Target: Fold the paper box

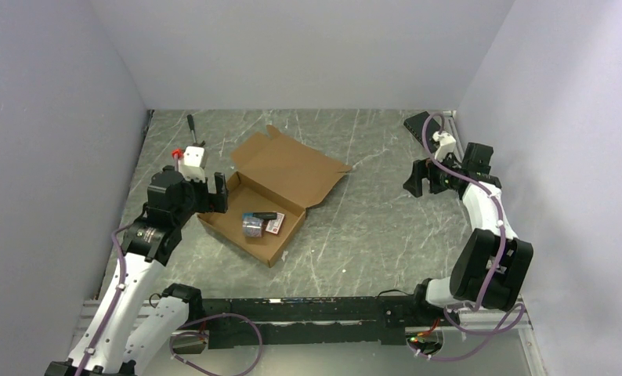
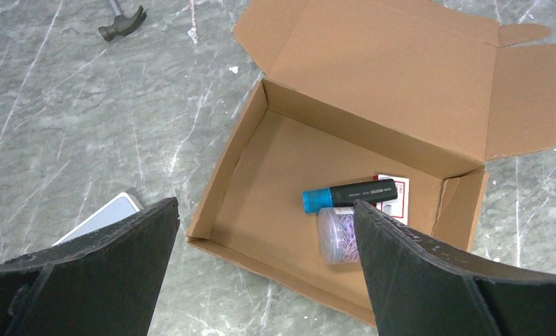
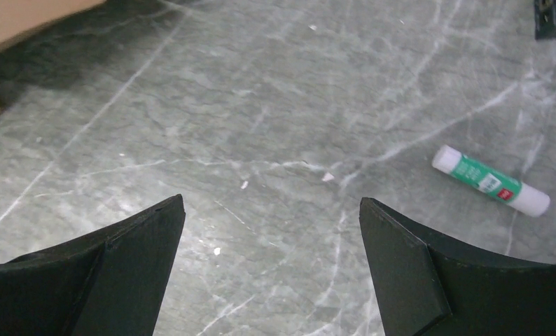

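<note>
The paper box [image 1: 292,168] is a brown cardboard mailer lying open left of the table's middle, its lid flat toward the back right. In the left wrist view its tray [image 2: 261,168] holds a black marker with a blue cap [image 2: 349,194], a clear jar of small purple bits [image 2: 337,234] and a red-and-white card [image 2: 400,190]. My left gripper [image 1: 207,194] hovers open over the tray's near left corner, nothing between its fingers [image 2: 267,204]. My right gripper [image 1: 419,180] hangs open over bare table right of the lid [image 3: 272,201]. A corner of the box [image 3: 23,17] shows at the upper left there.
A hammer [image 1: 192,129] lies at the back left, beyond the box. A white-and-green glue stick [image 3: 490,180] lies on the table right of my right gripper. A flat white object [image 2: 107,217] sits left of the tray. A black item [image 1: 421,124] is at the back right corner.
</note>
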Robot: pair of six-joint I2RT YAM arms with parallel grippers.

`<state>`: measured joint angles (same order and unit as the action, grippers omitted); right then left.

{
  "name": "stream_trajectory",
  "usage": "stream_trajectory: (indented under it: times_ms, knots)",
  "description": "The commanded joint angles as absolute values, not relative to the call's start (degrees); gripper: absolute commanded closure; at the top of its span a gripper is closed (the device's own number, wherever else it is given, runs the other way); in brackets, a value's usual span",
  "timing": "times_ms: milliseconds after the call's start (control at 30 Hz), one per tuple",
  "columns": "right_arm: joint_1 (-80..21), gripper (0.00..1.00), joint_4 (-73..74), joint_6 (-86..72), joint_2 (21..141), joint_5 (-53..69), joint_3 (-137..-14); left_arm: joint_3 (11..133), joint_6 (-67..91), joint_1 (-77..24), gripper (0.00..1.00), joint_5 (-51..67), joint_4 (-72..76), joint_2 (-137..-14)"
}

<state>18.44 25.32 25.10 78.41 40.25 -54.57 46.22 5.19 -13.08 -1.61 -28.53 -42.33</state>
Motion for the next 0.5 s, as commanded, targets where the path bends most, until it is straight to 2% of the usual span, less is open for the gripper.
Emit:
stream_trajectory:
  times_ms: [0,167,367,467]
  knots:
    - [19.29,0.01,21.96,25.92,80.37,32.52,-54.7,46.34,5.49,-12.83,0.0,-0.53,-26.39,-40.84]
    - [19.26,0.01,20.55,19.07,86.84,20.42,-58.06,46.32,5.67,-12.76,0.01,0.62,-26.2,-40.93]
    - [19.07,0.05,13.71,-5.21,91.6,12.14,-58.94,46.4,5.84,-12.74,0.0,1.27,-26.1,-40.71]
    - [18.07,0.08,10.37,-15.8,92.39,-0.36,-58.2,46.36,5.89,-12.74,0.01,1.37,-26.11,-40.68]
